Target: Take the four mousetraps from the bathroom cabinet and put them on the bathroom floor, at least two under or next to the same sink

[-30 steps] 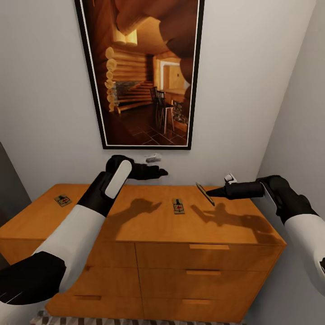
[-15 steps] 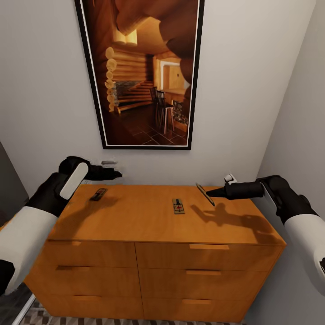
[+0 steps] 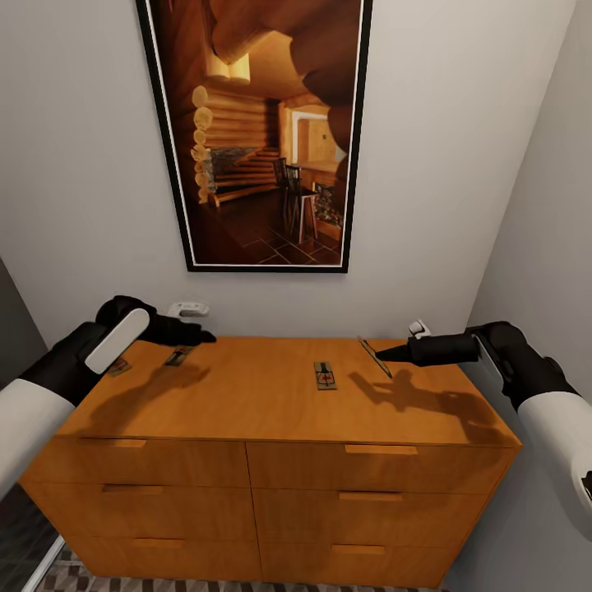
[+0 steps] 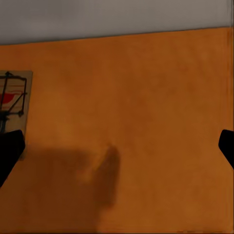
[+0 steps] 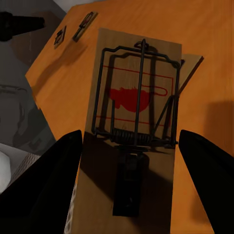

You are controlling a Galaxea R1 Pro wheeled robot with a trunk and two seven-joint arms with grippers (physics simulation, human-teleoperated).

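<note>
The orange-brown cabinet (image 3: 271, 411) stands against the wall. One mousetrap (image 3: 326, 376) lies flat in the middle of its top. My right gripper (image 3: 380, 354) is shut on a second mousetrap (image 3: 372, 354), held tilted just above the top; in the right wrist view this mousetrap (image 5: 136, 112) sits between the black fingers (image 5: 53, 185). A third mousetrap (image 3: 177, 356) lies near the top's left end, and another mousetrap (image 3: 120, 367) peeks out behind my left forearm. My left gripper (image 3: 201, 335) hovers open just beyond the third one; a mousetrap (image 4: 12, 97) lies beside one finger.
A large framed picture (image 3: 255, 131) hangs above the cabinet. The right wall (image 3: 543, 247) runs close to my right arm. A dark panel (image 3: 12, 329) stands to the left. Patterned floor tiles (image 3: 99, 580) show below the drawers.
My left arm has swung left across the cabinet top and come down near its left end. The right arm and its mousetrap have stayed still.
</note>
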